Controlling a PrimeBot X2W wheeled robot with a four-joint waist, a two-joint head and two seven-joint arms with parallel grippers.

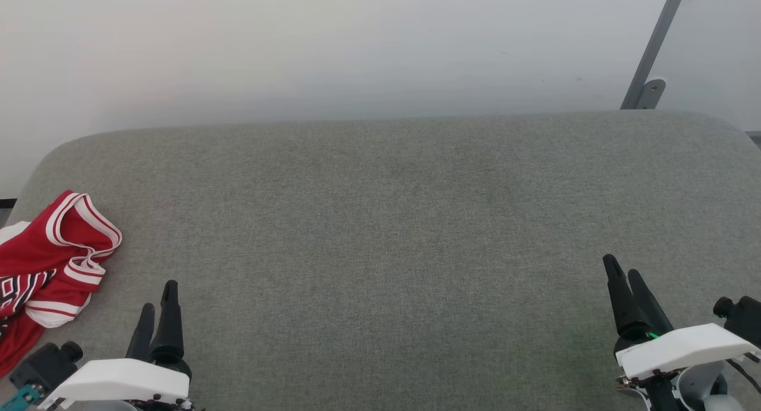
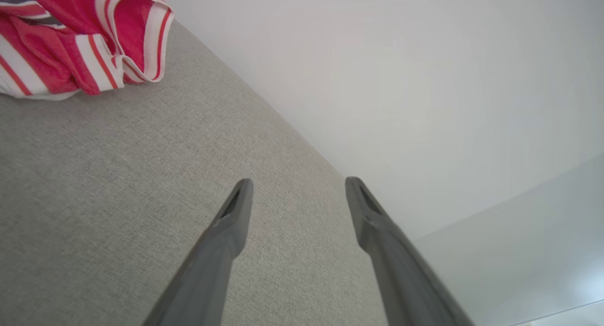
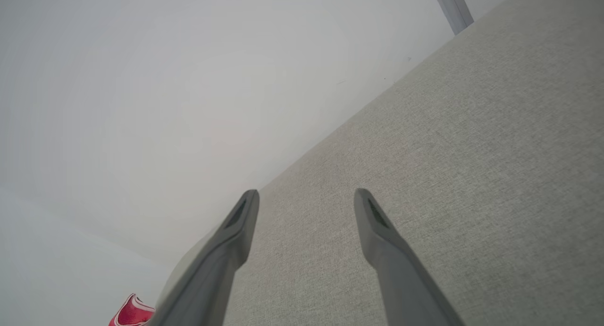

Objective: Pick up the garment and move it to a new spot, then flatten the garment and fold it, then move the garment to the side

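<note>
A broad grey fabric-covered surface [image 1: 380,220] spreads across the head view, its rounded far edge meeting a pale wall [image 1: 297,42], with a slanted metal post [image 1: 654,48] at the far right corner. The garment [image 1: 47,262] lies crumpled at the surface's left edge, a red heap with white-and-red striped trim and a scrap of black lettering; part of it runs out of the picture, so its full outline cannot be judged. What shows is bunched, with its longer run going roughly from far to near along that left edge. It has not yet been lifted, so the pick-up step looks to be the one at hand. The left gripper [image 1: 159,295] hovers low at the near left, fingers apart and empty, pointing away from the robot; the heap lies just to its left and slightly ahead, near but not touching. The right gripper [image 1: 621,266] sits at the near right, likewise spread wide and holding nothing, well apart from the shirt with the bare middle of the surface between them. The left arm is plainly the nearer, and its likely move is a swing leftward onto the closest striped fold.
</note>
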